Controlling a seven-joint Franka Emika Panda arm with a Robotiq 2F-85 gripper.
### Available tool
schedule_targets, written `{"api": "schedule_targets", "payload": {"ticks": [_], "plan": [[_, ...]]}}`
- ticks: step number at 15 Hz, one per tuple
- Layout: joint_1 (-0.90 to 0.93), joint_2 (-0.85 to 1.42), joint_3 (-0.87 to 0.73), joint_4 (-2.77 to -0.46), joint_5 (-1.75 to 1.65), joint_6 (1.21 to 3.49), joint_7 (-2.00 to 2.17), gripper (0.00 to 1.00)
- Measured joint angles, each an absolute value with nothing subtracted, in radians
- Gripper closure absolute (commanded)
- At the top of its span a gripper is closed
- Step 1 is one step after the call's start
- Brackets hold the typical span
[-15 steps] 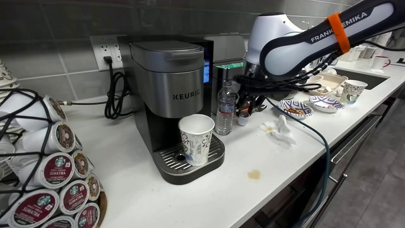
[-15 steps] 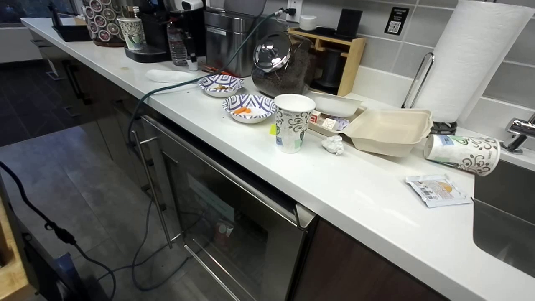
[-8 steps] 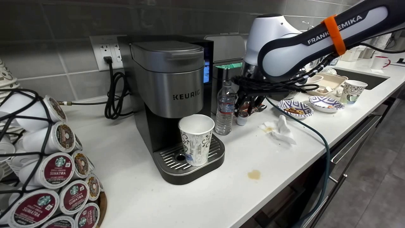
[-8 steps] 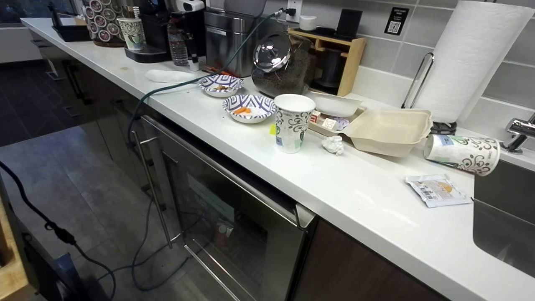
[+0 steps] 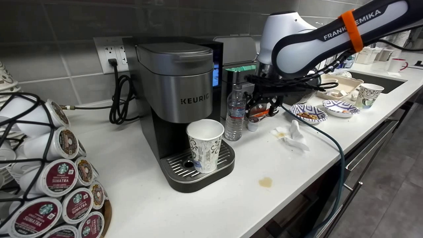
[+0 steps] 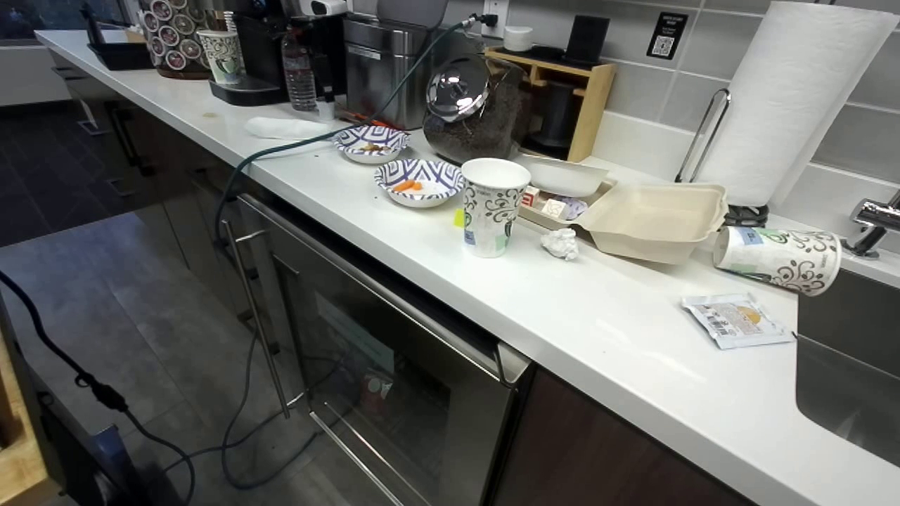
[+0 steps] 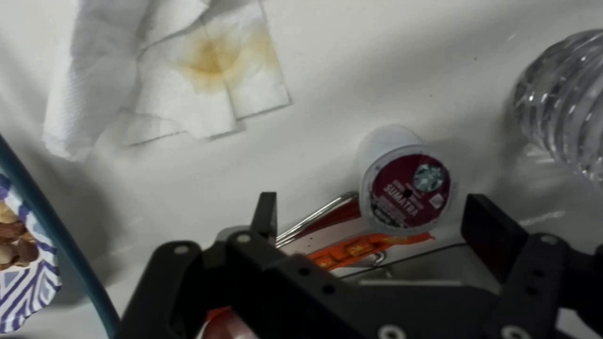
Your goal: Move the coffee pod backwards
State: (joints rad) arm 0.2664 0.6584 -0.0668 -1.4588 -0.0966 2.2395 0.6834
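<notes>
Black two-fingered hand (image 7: 374, 205): released; its dark fingers (image 7: 492, 235) stand wide apart and pinch nothing, just beside the clear ribbed plastic bottle (image 7: 565, 103), over the white tabletop (image 5: 148, 211).
White plastic coffee pod with a maroon-printed lid (image 7: 407, 188): near the bottle but apart from it, seemingly upright with the lid up; in the wrist view it shows closer to the bottle-side finger.
Leaving the pod: probably the step in hand, though an approach would look much alike. Best to rise straight up with the fingers wide, so neither tip hooks the lid's rim, and to hold the bottle-side finger off the bottle.
Gripping the pod, if it must go farther: shift toward the bottle to centre, lower both tips past the rim, squeeze lightly; the tapered wall would likely slip or dent. Which way "backwards" runs is not shown.
Orange printed wrapper (image 7: 351, 249): near the bottle, partly hidden by the lid in the wrist view; contact cannot be told. A dragged pod could catch on it.
White paper towel with a yellow-brown stain (image 7: 174, 80): well apart from the bottle, farther off than the pod.
Grey-and-black Keurig coffee machine (image 5: 178, 86): just beside the bottle, on the opposite side from the pod.
</notes>
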Motion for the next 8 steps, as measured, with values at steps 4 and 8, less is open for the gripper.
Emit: {"api": "schedule_targets", "payload": {"ticks": [4,8], "plan": [[0.205,0.584,-0.051,-1.481,-0.035,2.104,0.624,0.0],[0.105,0.481,-0.012,-1.531,0.12,1.941,0.462,0.0]]}}
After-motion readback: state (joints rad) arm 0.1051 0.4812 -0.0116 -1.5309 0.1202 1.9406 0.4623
